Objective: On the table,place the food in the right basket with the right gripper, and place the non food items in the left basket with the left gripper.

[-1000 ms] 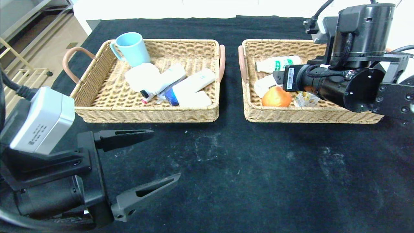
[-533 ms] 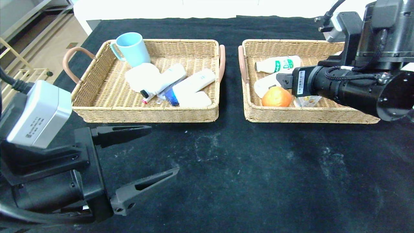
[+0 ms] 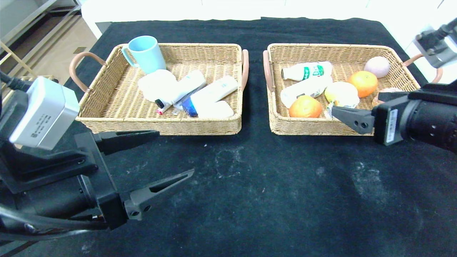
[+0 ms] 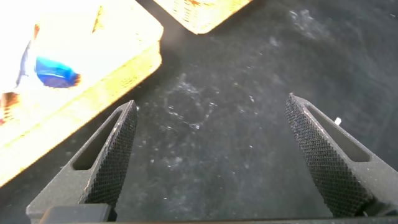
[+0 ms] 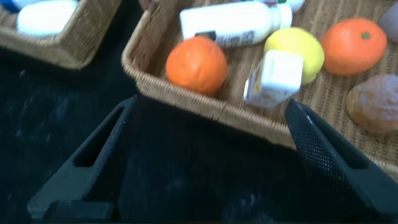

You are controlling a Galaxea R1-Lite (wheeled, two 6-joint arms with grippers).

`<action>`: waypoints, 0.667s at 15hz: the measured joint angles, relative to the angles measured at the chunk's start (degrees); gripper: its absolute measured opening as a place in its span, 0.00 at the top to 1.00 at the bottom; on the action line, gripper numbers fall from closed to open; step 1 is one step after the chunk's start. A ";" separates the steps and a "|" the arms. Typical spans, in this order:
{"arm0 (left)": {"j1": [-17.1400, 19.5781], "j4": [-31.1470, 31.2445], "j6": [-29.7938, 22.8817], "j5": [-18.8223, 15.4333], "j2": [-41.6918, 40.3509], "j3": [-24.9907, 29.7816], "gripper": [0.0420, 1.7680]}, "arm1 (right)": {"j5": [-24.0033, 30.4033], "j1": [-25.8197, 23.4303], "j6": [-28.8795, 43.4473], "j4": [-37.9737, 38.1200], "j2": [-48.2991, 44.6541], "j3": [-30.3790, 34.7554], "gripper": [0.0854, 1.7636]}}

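Covering the frame, the table (image 3: 250, 200) holds the left basket (image 3: 107, 117) upper left with the white tube bottle (image 3: 210, 93) and wavy white bottle (image 3: 180, 90), and the right basket (image 3: 307, 126) upper right with milk bottle (image 3: 307, 70), oranges (image 3: 304, 107), lemon (image 3: 342, 93), juice carton (image 5: 277, 76). Left gripper (image 3: 157, 155) lower left, fingers wide, empty. Right gripper (image 5: 208, 146) at right edge near that basket's front rim, apparently spread wide, empty.

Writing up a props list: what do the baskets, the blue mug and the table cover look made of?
Left basket and right basket: woven tan wicker, matte, with smooth brown loop handles. Blue mug: probably glazed ceramic, though smooth plastic is possible. Table cover: black napped cloth, white smudges showing.
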 joint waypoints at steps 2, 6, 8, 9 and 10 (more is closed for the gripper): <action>0.66 -0.01 -0.05 1.44 -0.20 -0.20 0.03 | 3.04 -0.29 -0.13 2.06 -5.51 4.16 0.04; 1.51 3.47 0.09 5.73 -3.15 -0.33 0.03 | 7.36 -0.57 -0.10 9.80 -17.48 10.39 0.04; 1.71 11.00 0.15 8.11 -7.22 -0.61 0.03 | 8.18 -1.04 0.00 13.71 -23.65 12.48 0.04; 1.74 15.07 0.30 9.18 -9.79 -1.05 0.03 | 8.37 -1.71 0.09 15.25 -26.45 13.20 0.04; 1.93 19.63 0.39 10.14 -12.92 -1.95 0.03 | 8.48 -2.65 0.09 16.82 -29.27 13.90 0.04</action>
